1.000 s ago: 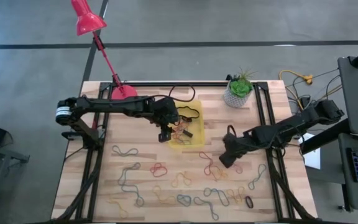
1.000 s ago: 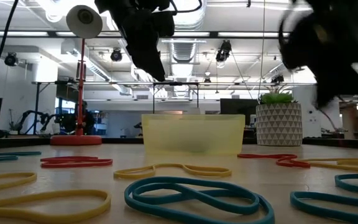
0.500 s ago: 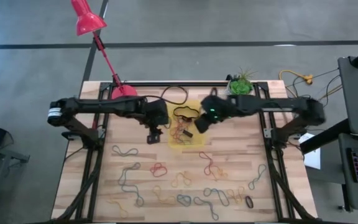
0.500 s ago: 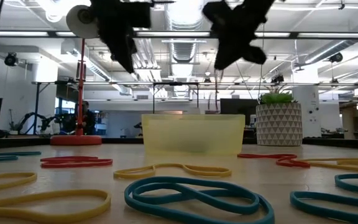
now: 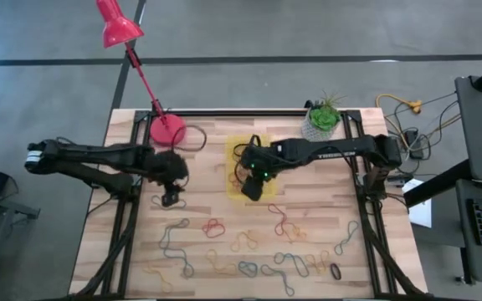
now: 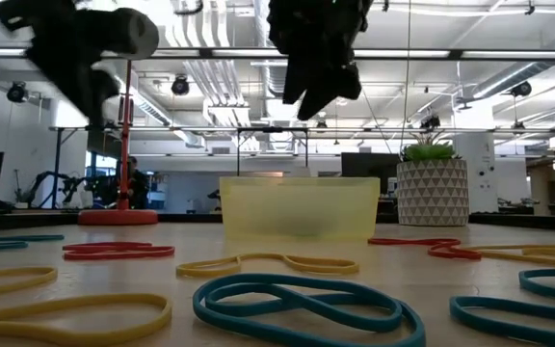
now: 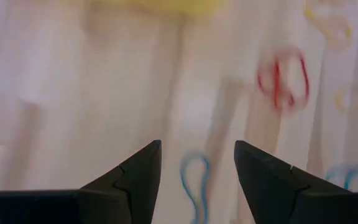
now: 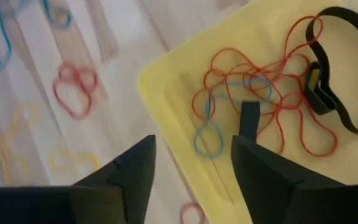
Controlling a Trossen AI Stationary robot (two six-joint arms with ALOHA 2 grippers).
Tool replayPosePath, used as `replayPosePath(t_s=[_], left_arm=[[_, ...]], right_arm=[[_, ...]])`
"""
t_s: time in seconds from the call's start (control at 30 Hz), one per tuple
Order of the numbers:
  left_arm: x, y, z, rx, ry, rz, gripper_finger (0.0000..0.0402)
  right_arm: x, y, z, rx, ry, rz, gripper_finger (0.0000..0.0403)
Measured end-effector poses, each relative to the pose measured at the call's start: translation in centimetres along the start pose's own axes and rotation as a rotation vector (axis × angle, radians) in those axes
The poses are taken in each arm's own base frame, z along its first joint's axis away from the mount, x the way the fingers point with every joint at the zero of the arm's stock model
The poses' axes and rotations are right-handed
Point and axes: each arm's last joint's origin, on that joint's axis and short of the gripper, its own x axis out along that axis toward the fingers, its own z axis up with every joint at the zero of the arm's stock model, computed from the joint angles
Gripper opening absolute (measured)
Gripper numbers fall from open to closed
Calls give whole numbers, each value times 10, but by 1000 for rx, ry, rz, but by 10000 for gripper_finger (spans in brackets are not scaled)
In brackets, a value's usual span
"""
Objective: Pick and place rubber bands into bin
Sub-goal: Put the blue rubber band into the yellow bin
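The yellow bin [image 5: 234,159] stands mid-table and holds a tangle of red, blue and black rubber bands [image 8: 260,99]. Several more rubber bands [image 5: 224,242] in red, yellow, blue and tan lie flat on the table's near half. My right gripper [image 5: 252,187] hangs open over the bin's near edge, with nothing between its fingers [image 8: 191,180]. My left gripper [image 5: 171,199] is open above bare wood left of the bin. In its wrist view a blue band [image 7: 194,180] lies under the gap and a red one [image 7: 283,78] lies beyond.
A white ribbed plant pot [image 5: 320,124] stands at the far right. A red lamp's base [image 5: 167,130] sits at the far left, its stem leaning out past the far edge. A small black block [image 8: 248,118] lies among the bands in the bin.
My right gripper has swung from the table's right side toward the left edge and now hangs over the bin's near edge. My left gripper has drawn away from the bin toward the table's left edge and a little nearer.
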Motion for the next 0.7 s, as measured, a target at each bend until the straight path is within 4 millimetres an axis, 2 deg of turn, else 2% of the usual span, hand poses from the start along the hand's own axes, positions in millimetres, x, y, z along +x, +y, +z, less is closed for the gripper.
replayPosePath(t_s=[0.17, 0.3, 0.47, 0.7], left_arm=[[31, -1, -40, -34, 133, -13, 187], [51, -3, -58, -94, 212, 17, 187], [61, -6, -55, -157, 235, 59, 187], [85, -9, -52, -167, 307, 120, 187]], right_arm=[[-14, 29, -21, -80, 26, -11, 214], [-15, 54, -41, -114, 39, -19, 215], [-15, 69, -54, -63, -12, -81, 215], [-14, 69, -57, 10, -34, -112, 215]])
